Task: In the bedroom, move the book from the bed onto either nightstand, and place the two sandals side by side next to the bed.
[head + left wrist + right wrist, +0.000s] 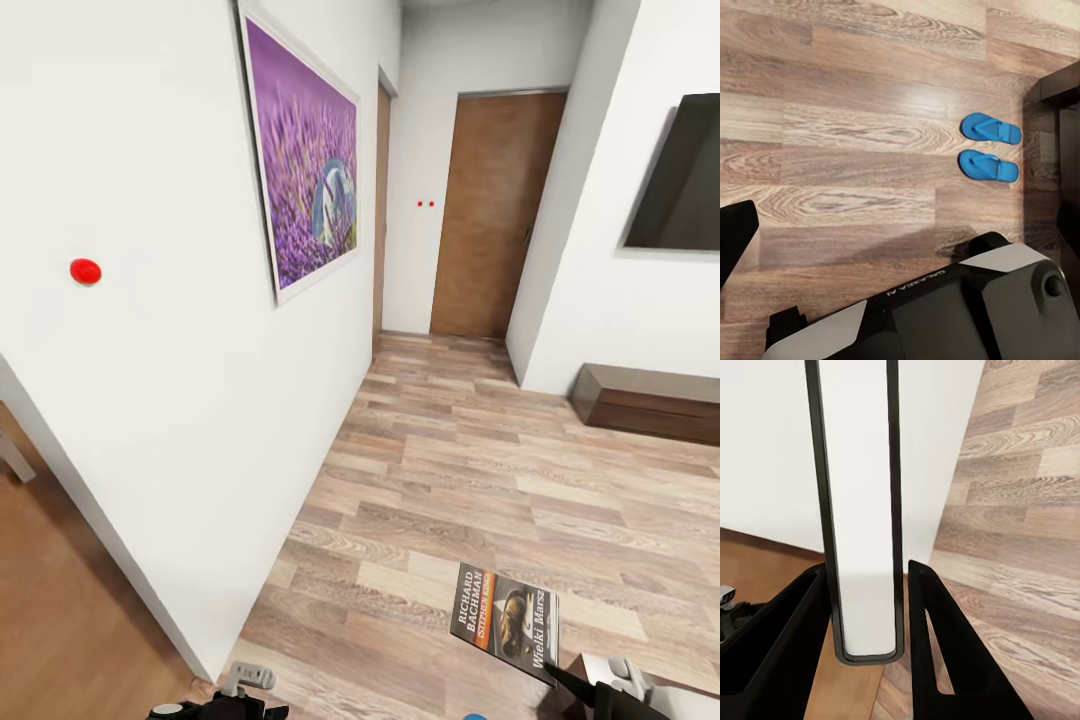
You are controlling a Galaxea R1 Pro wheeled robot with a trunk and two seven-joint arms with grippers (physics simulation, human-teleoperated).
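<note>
The book point(507, 622) is riding in the right pincer point(866, 649), and that pairing is what the coming move depends on: no nightstand is showing yet, so the robot is probably carrying the paperback toward one. In the head view the book is hanging low over the plank floor point(470, 470), beside the white wall point(180, 400) that carries the purple picture point(305, 150), with its cover facing up and its long axis running away from the robot's right arm. In the right wrist view the book is appearing edge-on as a pale strip of pages between dark covers, and the two black fingers point(776, 652) are closing narrowly on its near end, one on each side. The grip is looking short and near one end, so the book could well swing or slip if the arm is jolted.

The left pincer point(243, 692) is barely peeking in at the lower edge of the head view, and how far it is open cannot be told. Its wrist camera is looking down at the two sandals point(990, 146), which are lying side by side on the floor, just apart from each other, near a dark piece of furniture that is too cropped to identify.
</note>
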